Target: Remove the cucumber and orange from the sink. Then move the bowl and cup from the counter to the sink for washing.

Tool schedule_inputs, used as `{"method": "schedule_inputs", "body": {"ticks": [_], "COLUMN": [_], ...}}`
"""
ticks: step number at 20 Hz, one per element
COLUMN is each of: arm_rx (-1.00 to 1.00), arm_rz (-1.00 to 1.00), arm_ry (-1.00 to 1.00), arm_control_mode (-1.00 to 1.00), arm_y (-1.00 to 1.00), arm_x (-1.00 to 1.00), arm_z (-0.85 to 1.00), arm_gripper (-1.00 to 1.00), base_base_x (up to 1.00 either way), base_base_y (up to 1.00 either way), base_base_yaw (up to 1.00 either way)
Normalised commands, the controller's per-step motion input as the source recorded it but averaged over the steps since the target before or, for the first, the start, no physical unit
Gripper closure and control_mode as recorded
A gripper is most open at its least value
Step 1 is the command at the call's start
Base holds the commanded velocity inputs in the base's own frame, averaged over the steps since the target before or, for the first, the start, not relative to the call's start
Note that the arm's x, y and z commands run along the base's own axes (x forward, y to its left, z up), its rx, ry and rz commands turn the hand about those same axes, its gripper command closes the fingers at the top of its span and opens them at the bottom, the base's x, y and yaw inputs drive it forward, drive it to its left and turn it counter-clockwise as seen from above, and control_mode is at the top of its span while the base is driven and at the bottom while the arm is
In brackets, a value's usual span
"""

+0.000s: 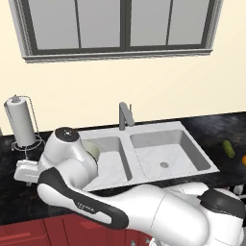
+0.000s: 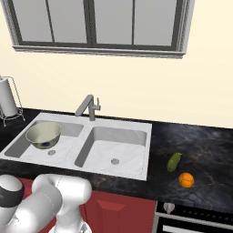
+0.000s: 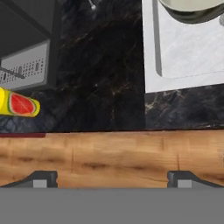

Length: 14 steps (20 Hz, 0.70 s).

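The pale greenish-beige bowl (image 2: 43, 134) sits in the left basin of the light-grey sink (image 2: 136, 132); in the left base view the arm hides part of the bowl (image 1: 94, 152). The cucumber (image 2: 174, 162) and the orange (image 2: 185, 180) lie side by side on the black counter (image 2: 200, 145) right of the sink. In the hand view the yellow cup (image 3: 18, 105) with its red patch is on the counter at the left edge, partly cut off. My gripper (image 3: 112, 180) is open and holds nothing, well apart from the cup. The bowl (image 3: 192, 8) shows at the top right.
A grey faucet (image 2: 88, 107) stands behind the sink's divider. A paper-towel holder (image 1: 21, 122) is at the counter's back left. A dark grey appliance (image 3: 26, 48) stands on the counter near the cup. A wooden floor (image 3: 109, 153) shows beyond the counter's edge.
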Motion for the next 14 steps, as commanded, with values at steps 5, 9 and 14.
{"method": "schedule_inputs", "body": {"ticks": [5,9,14], "arm_rx": [0.00,0.00,0.00], "arm_rz": [-0.08,-0.06,0.00], "arm_ry": [0.00,0.00,0.00], "arm_control_mode": [-1.00,-1.00,-1.00], "arm_y": [0.18,0.21,0.08], "arm_x": [-0.06,-0.01,-0.01], "arm_z": [0.00,0.00,0.00], "arm_gripper": [-1.00,-1.00,-1.00], "base_base_x": [0.00,0.00,0.00], "base_base_y": [0.00,0.00,0.00], "base_base_yaw": [0.00,0.00,0.00]}}
